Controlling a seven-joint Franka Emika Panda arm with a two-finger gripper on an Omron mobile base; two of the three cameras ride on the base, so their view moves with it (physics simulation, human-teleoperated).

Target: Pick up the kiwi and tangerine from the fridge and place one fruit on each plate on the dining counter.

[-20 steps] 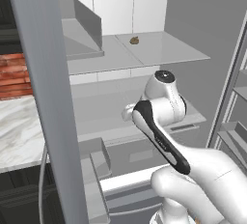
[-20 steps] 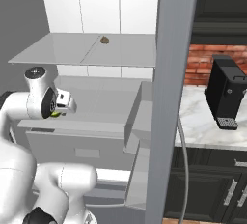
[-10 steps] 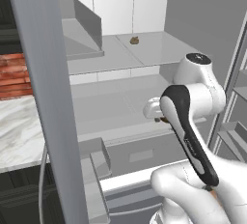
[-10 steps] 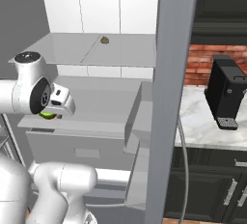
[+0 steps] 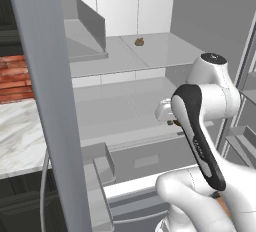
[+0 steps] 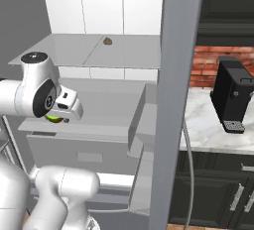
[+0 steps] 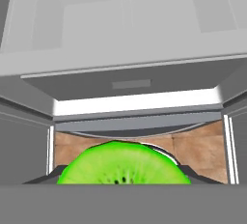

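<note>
The kiwi [image 7: 120, 162], bright lime-green, sits between my fingertips at the bottom of the hand view. In the right base view it peeks out under the hand as a green patch [image 6: 52, 119]. My gripper [image 6: 55, 118] is shut on it, just off the front edge of the middle glass shelf of the open fridge [image 5: 125, 56]; from the left it shows beside my forearm [image 5: 172, 121]. Below the kiwi the hand view looks at the fridge's grey drawer [image 7: 130, 84] and a wooden floor. The tangerine, the plates and the dining counter are out of view.
A small dull-brown lump [image 5: 139, 41] lies on the upper glass shelf [image 6: 107, 40]. The fridge's open grey door stands close on the right. Beyond it a marble wall counter [image 6: 213, 130] carries a black coffee machine [image 6: 234, 95]. Door bins [image 5: 245, 126] hang at the far right.
My hand has drawn back out of the fridge with the kiwi still in it, rightward in the left base view. The arm's upper joints have swung the same way.
</note>
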